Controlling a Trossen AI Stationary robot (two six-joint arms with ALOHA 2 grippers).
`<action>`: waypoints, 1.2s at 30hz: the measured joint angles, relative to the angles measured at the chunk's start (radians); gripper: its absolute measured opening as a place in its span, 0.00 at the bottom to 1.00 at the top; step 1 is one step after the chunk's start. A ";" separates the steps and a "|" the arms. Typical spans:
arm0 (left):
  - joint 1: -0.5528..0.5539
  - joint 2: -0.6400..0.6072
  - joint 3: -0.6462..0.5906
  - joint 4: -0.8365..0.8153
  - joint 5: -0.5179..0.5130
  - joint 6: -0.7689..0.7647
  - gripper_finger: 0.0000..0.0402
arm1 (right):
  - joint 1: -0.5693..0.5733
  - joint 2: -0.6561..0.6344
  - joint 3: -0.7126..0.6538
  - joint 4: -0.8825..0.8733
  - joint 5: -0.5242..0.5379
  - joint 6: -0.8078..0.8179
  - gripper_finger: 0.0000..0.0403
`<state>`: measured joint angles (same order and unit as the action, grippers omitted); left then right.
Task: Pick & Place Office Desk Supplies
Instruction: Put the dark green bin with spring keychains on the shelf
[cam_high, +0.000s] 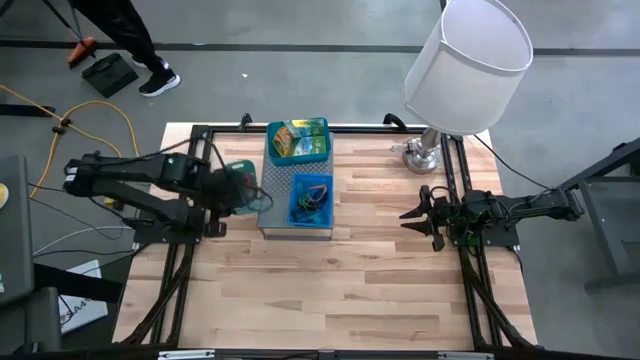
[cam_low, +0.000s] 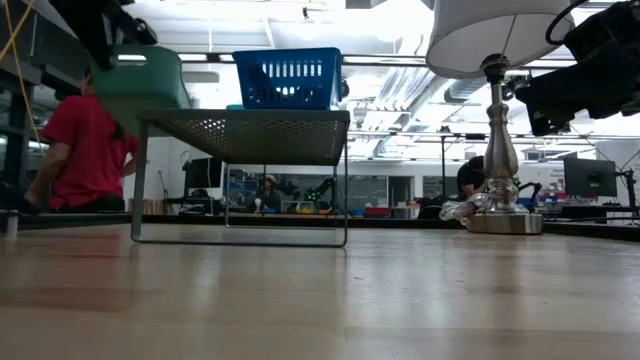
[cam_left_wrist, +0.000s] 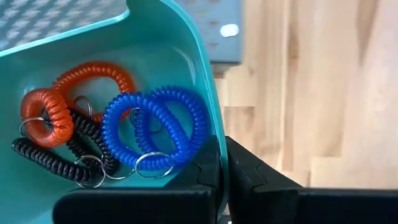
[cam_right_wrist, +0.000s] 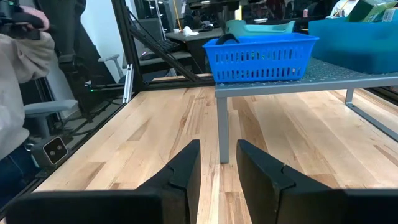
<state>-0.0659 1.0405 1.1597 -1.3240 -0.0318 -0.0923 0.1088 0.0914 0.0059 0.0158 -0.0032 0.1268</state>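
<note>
The left gripper (cam_high: 243, 190) sits at the left side of the grey perforated stand (cam_high: 296, 222), which stands near the middle of the worktop's (cam_high: 330, 290) far edge. Its fingers (cam_left_wrist: 255, 180) pinch the rim of a teal tray (cam_left_wrist: 155, 56), one finger inside the wall and one outside, holding the tray at the stand's left edge. Inside the tray lie coiled loop keychains: two orange ones (cam_left_wrist: 46, 112), a black one (cam_left_wrist: 43, 158) and two blue ones (cam_left_wrist: 165, 121), each with a small metal ring.

On top of the stand, a blue basket (cam_high: 311, 198) holds a tangle of small coloured supplies, and behind it, toward the far edge, a second blue bin (cam_high: 298, 142) holds yellow-green printed packets (cam_high: 296, 134).

A lamp (cam_high: 466, 60) with a white shade stands at the far right corner of the worktop, on a silver base (cam_high: 422, 154).

The right gripper (cam_high: 418, 217) hovers over the worktop near the right edge, pointing toward the stand. Its fingers (cam_right_wrist: 180, 171) are spread a little apart, with nothing between them.
</note>
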 joint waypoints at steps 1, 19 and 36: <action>-0.024 0.019 0.009 0.000 0.000 -0.006 0.00 | 0.000 0.000 0.000 0.000 0.000 0.000 0.23; -0.123 0.200 0.142 0.005 0.000 0.101 0.00 | 0.000 0.000 0.000 0.002 0.000 0.000 0.23; -0.069 0.321 0.241 0.023 -0.002 0.202 0.00 | 0.000 0.000 0.000 0.002 0.000 0.000 0.23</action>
<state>-0.1344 1.3619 1.4012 -1.3015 -0.0334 0.1093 0.1087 0.0917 0.0057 0.0181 -0.0034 0.1268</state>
